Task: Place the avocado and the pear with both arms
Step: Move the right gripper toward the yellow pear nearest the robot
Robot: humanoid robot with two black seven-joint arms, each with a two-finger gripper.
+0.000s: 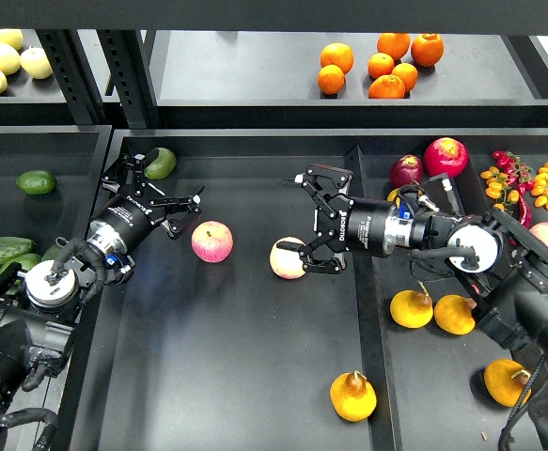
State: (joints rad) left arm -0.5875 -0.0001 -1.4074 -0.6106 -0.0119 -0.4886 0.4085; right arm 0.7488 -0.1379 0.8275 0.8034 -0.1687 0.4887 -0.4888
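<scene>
Hovering empty over the centre tray (255, 376), both arms are standing between picks: the left gripper (165, 188) is spread open just beside the avocado (160, 163) at the tray's back-left corner, and the right gripper (313, 221) is gaping wide near a pink-and-yellow apple (287, 258). The pear (352, 396) is lying alone on the tray's near edge, well apart from both. Judging by this, the left is needing only a short reach to close on the avocado, while the right is facing a swing back toward the pear.

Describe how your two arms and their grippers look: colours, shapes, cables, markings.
Both arms are black, built of thick rounded segments. The left arm has a silver-white ring joint and white lettering near its black two-finger left gripper. The right arm carries a white round joint, blue accents, loose black cables, and white lettering behind its skeletal-fingered right gripper.
</scene>
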